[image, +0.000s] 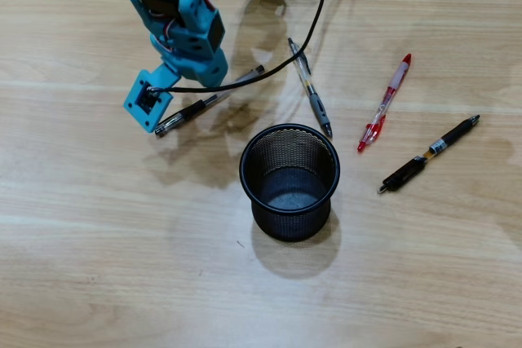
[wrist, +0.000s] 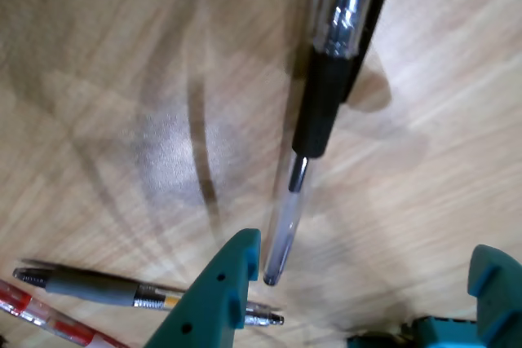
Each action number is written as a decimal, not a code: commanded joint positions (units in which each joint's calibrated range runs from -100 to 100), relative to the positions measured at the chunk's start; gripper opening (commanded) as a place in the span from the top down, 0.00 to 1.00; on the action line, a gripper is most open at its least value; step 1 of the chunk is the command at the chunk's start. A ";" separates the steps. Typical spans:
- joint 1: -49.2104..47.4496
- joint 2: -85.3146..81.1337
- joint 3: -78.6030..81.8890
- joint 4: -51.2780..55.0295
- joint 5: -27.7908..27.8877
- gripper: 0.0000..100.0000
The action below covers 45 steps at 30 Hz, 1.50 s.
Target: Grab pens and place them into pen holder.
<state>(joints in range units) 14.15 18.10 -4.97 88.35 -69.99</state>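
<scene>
Black wire-mesh pen holder [image: 289, 181] is empty; all four slim ballpoint pens on the wooden table [image: 98, 266]. My teal end effector [wrist: 359, 283] spread wide over clear-and-black pen [image: 208, 102], nothing gripped.

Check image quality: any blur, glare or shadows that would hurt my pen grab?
Overhead view: sharp, with soft multiple shadows around the holder and arm. Wrist view: reasonably sharp, glare on the table, the pen near the open gripper clear.
</scene>
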 commanded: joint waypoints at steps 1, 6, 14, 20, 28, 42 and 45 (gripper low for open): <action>0.53 1.99 -0.37 -6.02 -0.27 0.71; 0.71 5.81 -0.37 -11.13 -0.27 0.71; 0.89 9.55 4.15 -21.42 -0.27 0.72; 0.99 9.46 5.60 -23.70 -0.27 0.76; 1.08 7.00 6.42 -23.06 -0.07 0.98; 2.72 -6.33 7.14 -16.05 4.44 0.98; 2.81 -10.33 7.05 -14.68 4.80 0.98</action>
<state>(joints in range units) 16.06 15.97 2.48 71.86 -66.03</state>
